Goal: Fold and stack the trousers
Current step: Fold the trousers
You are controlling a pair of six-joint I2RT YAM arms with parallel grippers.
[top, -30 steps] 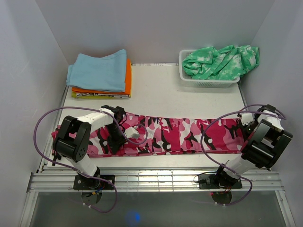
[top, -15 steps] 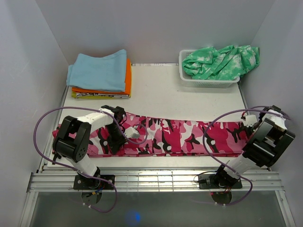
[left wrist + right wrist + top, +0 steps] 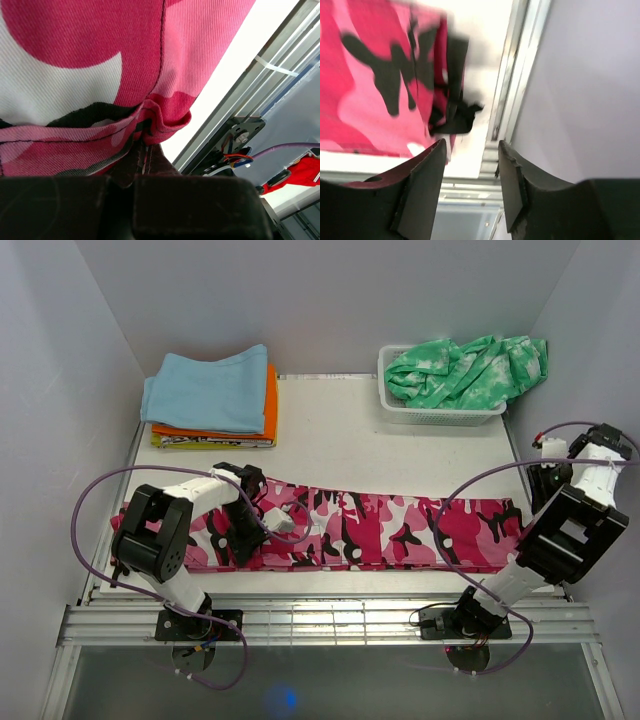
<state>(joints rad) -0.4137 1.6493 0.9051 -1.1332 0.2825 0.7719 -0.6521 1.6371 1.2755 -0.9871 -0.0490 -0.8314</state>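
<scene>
The left hand (image 3: 143, 159) is clenched on a small bunched pinch of the trousers (image 3: 380, 530), right at the cloth's near edge, while the right hand (image 3: 471, 150) stands released, fingers apart with nothing between them, lifted clear above the far end of the same garment. From the left hand the trousers run out as one long folded strip across the tabletop (image 3: 330, 430) to just below the right hand, where a dark strap end lies loose by the tabletop's edge. To my eye the worry is that thin pinch: if the left hand lifts or pulls alone, it may bring up only the upper layer and open the fold, or drag the strip crooked, since the other end is free. The purple cable (image 3: 100, 502) looping beside the left hand could also catch the cloth. Farther off, the folded pile (image 3: 210, 395) and the basket (image 3: 440, 416) sit well apart. I can read no brand, label or writing anywhere.
</scene>
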